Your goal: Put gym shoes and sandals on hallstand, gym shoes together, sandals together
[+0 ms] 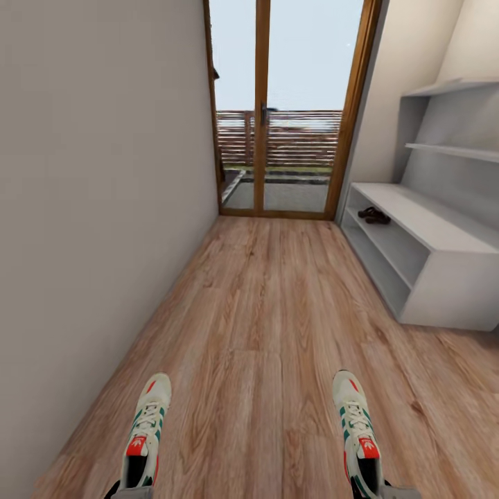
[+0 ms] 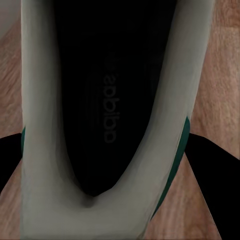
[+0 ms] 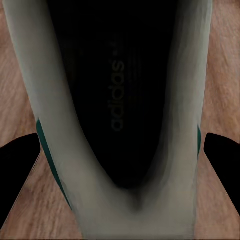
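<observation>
I carry one sneaker in each gripper. My left gripper (image 2: 107, 165) is clamped on the left sneaker (image 1: 145, 433) at its heel, dark fingers (image 2: 12, 165) against both sides. My right gripper (image 3: 120, 165) is clamped likewise on the right sneaker (image 1: 357, 430). Ahead to my right stands the shoe rack (image 1: 443, 277), with the brown sandals (image 1: 374, 215) on its upper open shelf. Wood floor (image 1: 256, 333) lies below.

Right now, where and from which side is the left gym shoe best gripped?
Its heel, across the two sides, from behind. The left gym shoe points toe-away from the robot, and its narrow heel fits between the fingers of the left pincer.
</observation>
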Robot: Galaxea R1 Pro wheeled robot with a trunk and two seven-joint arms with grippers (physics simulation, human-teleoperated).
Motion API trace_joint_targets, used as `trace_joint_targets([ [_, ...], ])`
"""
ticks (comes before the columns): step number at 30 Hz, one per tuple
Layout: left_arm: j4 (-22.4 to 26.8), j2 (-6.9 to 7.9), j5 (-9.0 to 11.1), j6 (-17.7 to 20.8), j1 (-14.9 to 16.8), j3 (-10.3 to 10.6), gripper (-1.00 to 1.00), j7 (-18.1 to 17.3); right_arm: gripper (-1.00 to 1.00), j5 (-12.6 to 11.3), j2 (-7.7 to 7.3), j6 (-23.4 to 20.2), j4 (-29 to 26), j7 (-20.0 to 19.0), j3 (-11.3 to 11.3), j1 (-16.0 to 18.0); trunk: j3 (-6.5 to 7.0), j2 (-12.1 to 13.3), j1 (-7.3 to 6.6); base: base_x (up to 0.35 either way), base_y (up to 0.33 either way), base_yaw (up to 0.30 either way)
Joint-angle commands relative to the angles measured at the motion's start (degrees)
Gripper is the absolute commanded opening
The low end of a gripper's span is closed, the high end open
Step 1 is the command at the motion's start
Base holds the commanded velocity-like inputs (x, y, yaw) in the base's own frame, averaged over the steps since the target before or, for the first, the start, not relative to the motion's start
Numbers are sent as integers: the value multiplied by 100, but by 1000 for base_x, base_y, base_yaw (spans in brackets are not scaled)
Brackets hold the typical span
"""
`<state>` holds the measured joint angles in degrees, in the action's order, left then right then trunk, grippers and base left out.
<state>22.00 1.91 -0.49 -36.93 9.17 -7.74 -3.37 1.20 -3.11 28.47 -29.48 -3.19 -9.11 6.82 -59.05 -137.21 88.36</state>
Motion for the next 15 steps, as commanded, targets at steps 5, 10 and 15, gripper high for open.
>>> trace_joint_targets([
  [5, -3, -4, -6, -16, 5, -34, -100, -35, -100, 12, 3, 18, 3, -33, -30, 4, -5, -2, 2, 336, 0, 0],
  [10, -3, -4, -7, -16, 4, -34, -100, -38, -100, 12, 3, 18, 3, -33, -30, 4, -5, -2, 2, 336, 0, 0],
  [15, -3, -5, -9, -16, 4, -34, -100, -37, -100, 12, 3, 18, 3, -33, -30, 4, -5, -2, 2, 336, 0, 0],
])
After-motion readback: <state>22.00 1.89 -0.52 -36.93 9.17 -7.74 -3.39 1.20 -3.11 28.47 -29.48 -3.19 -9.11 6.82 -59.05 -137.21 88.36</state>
